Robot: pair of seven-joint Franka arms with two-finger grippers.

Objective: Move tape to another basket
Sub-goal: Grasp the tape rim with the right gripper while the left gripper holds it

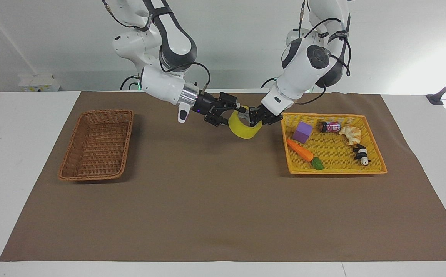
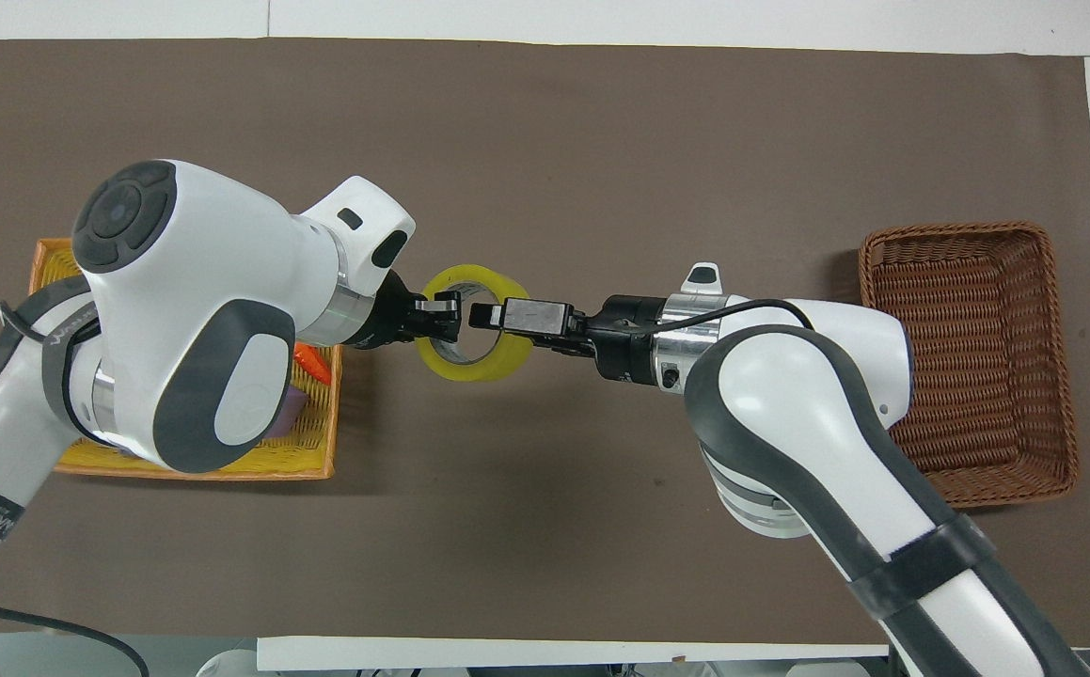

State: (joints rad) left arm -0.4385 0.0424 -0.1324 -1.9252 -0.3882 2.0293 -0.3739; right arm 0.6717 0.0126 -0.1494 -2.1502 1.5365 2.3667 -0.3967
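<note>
The tape (image 1: pixel 244 132), a yellow roll with a whitish core, hangs in the air over the brown mat between the two baskets. My left gripper (image 1: pixel 254 119) is shut on the wall of the tape (image 2: pixel 469 276) at the side toward the yellow tray. My right gripper (image 1: pixel 232 116) is open, with its fingers astride the tape's wall on the side toward the basket. In the overhead view the left gripper (image 2: pixel 446 315) and the right gripper (image 2: pixel 485 316) nearly meet over the ring's hole. The dark-brown wicker basket (image 1: pixel 69 154) (image 2: pixel 869 282) stands empty at the right arm's end.
A yellow-orange woven tray (image 1: pixel 334 171) (image 2: pixel 187 470) at the left arm's end holds a purple cube (image 1: pixel 303 132), a carrot (image 1: pixel 301 151), a small can (image 1: pixel 330 126), a pastry (image 1: pixel 350 134) and a panda toy (image 1: pixel 361 154).
</note>
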